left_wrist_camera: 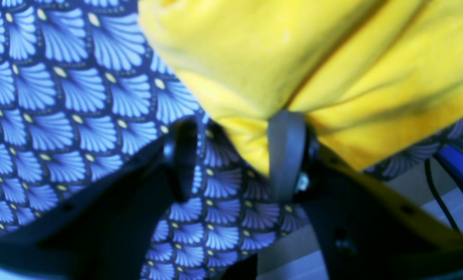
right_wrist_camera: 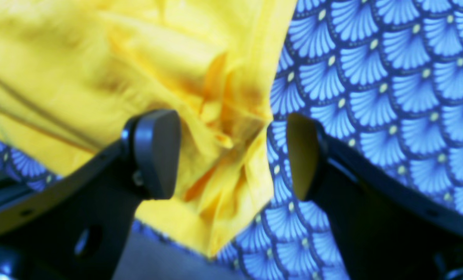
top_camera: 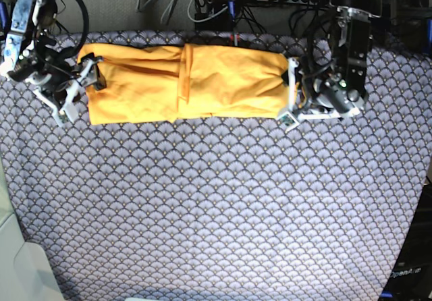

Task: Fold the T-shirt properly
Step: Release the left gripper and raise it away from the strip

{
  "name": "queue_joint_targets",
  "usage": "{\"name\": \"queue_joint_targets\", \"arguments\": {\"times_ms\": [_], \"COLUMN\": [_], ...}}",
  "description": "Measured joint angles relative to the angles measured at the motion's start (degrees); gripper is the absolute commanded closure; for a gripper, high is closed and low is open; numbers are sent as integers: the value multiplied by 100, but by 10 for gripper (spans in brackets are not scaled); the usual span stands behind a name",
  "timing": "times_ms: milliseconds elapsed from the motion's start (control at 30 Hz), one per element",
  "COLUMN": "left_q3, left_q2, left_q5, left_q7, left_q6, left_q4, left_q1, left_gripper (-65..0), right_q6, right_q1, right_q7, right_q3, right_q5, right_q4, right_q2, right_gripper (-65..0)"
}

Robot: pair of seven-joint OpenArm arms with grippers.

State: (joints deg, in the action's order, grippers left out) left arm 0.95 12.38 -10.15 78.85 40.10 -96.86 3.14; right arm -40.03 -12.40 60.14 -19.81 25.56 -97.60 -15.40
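Now the left gripper stands part open and the right one open, gripping nothing: left gripper (left_wrist_camera: pixel 235 155) touches the T-shirt (top_camera: pixel 185 81) edge, right gripper (right_wrist_camera: pixel 231 155) straddles its hem.

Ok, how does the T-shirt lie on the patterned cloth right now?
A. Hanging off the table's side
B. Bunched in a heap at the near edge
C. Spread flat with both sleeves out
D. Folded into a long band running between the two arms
D: the base view shows the T-shirt as a long folded band across the far part of the patterned cloth, one arm at each end.
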Motion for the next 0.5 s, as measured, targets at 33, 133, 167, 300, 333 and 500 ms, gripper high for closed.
{"name": "queue_joint_targets", "arguments": {"times_ms": [33,133,167,300,333,500], "left_q3": [0,0,0,0,0,0], "left_q2": [0,-2,-2,0,0,0], "left_q5": [2,0,2,0,0,0], "left_q7": [0,0,2,2,2,4], "left_q6": [0,0,0,0,0,0], "left_q4": [0,-7,-7,-7,-7,-7], "left_q1": [0,4,4,4,4,2], "left_gripper": [-289,-289,-289,-289,-289,-289], "right_q6": [2,0,0,0,0,2], "right_q1": [31,142,179,232,229,236], "right_q7": [-20,2,-4,-13,-11,-22], "right_q3": [0,0,0,0,0,-28], "right_q5": [7,2,7,24,24,-22], "right_q4": [168,573,608,675,675,669], "right_q2": [0,2,0,0,2,142], "right_gripper": [-437,-437,-437,-437,-437,-433]}}
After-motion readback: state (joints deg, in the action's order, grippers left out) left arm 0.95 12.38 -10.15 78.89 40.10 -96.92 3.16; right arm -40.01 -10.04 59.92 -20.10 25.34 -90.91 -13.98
